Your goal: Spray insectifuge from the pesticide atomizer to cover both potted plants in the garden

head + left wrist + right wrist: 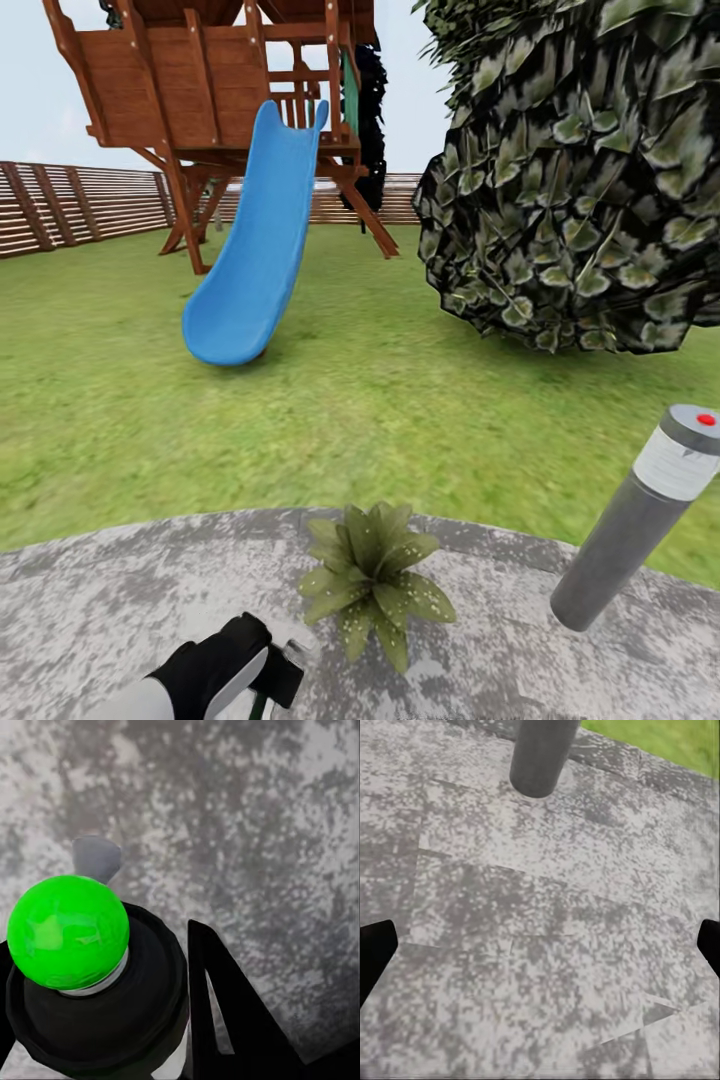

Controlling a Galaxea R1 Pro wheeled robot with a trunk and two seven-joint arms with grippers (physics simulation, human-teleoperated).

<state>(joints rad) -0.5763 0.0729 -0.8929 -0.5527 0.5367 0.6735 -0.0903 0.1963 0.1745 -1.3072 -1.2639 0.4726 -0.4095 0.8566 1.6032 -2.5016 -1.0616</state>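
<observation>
The spraying step looks to be in hand: the left end effector (262, 672) is closed around the pesticide atomizer (94, 982), whose grey nozzle (96, 857) points out over the patio (100, 600); in the wrist view a green ball (67, 931) sits on its top; one potted plant (372, 580) stands just ahead and right of that end effector; next comes aiming the nozzle at its leaves. The right end effector (540, 949) hangs open over paving, one bollard lamp (640, 515) beyond it. Counted: one atomizer, one plant, one lamp, one slide (255, 250).
</observation>
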